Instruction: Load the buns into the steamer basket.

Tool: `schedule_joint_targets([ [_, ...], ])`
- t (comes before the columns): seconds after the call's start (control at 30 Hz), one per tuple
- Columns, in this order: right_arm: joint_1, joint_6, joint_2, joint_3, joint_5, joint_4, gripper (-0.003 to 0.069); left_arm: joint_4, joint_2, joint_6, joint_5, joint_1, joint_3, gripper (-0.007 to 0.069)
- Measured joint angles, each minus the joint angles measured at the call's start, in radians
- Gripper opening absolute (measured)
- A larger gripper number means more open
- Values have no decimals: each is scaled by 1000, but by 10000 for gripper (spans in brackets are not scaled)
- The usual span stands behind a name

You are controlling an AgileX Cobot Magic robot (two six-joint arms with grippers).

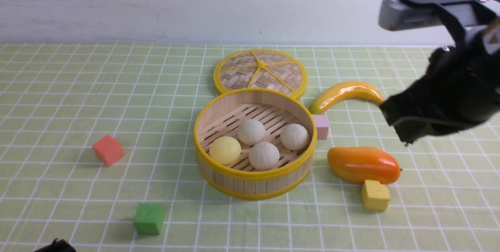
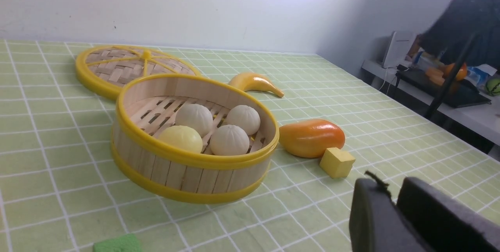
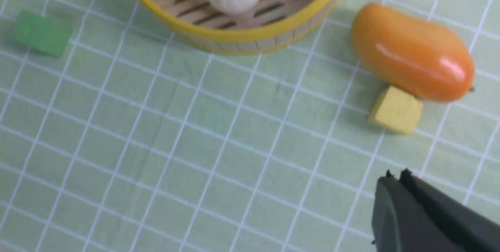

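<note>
Fingers outside, buns inside steamer

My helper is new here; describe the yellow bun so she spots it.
Find the round bamboo basket. Inside, four buns sit together. The yellow bun is the leftmost; the others are off-white.

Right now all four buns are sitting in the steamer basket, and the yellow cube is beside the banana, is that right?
Not quite: the yellow cube is beside the orange mango, not the banana, as the front view shows. All four buns are indeed in the steamer basket.
</note>
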State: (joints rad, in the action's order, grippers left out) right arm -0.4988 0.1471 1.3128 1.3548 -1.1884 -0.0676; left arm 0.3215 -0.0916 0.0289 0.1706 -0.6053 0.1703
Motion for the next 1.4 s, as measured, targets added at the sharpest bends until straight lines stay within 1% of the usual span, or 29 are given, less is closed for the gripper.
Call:
schedule_joint_targets([
  [0.03, 0, 1, -35, -17, -33, -2, -20, 0, 0, 0, 0, 0, 0, 95],
  [0.13, 0, 1, -74, -26, -59, -2, -20, 0, 0, 0, 0, 0, 0, 101],
  [0.27, 0, 3, -96, -28, -61, 1, -20, 0, 0, 0, 0, 0, 0, 106],
  [0.4, 32, -11, -186, -95, -37, 37, -20, 0, -1, 0, 1, 0, 0, 110],
  [0.43, 50, -23, -229, -143, 3, 40, -20, 0, -1, 0, 1, 0, 0, 110],
  [0.5, 121, -65, -383, -281, 136, 30, -20, 0, -1, 0, 2, 0, 0, 111],
  [0.53, 168, -91, -483, -405, 249, 7, -20, 0, -1, 0, 2, 0, 0, 112],
  [0.57, 199, -106, -554, -463, 297, -3, -20, 0, -1, 0, 2, 0, 0, 113],
  [0.6, 230, -128, -628, -563, 374, -14, -20, 0, -1, 0, 3, 0, 0, 113],
  [0.63, 283, -158, -740, -683, 458, -26, -20, 0, -1, 0, 3, 0, 0, 115],
  [0.67, 304, -168, -815, -760, 509, -29, -20, 0, -1, 0, 3, 0, 0, 116],
  [0.73, 373, -189, -1003, -939, 599, -31, -20, 0, -1, 0, 3, 0, 0, 118],
  [0.77, 399, -192, -1077, -1018, 624, -32, -20, 0, -1, 0, 3, 0, 0, 120],
  [0.8, 404, -192, -1077, -1033, 628, -32, -20, 0, -1, 0, 3, 0, 0, 120],
  [0.87, 456, -192, -1236, -1197, 661, -35, -19, 0, -1, 0, 3, 0, 0, 123],
  [0.97, 492, -192, -1311, -1297, 692, -35, -19, 0, -1, 0, 3, 0, 0, 125],
  [1.07, 507, -193, -1323, -1358, 726, -35, -19, 0, -1, 0, 3, 0, 0, 127],
  [1.17, 509, -192, -1324, -1366, 774, -38, -19, 0, -1, 0, 3, 0, 0, 128],
  [1.4, 509, -192, -1324, -1370, 789, -43, -19, 0, -1, 0, 3, 0, 0, 128],
])
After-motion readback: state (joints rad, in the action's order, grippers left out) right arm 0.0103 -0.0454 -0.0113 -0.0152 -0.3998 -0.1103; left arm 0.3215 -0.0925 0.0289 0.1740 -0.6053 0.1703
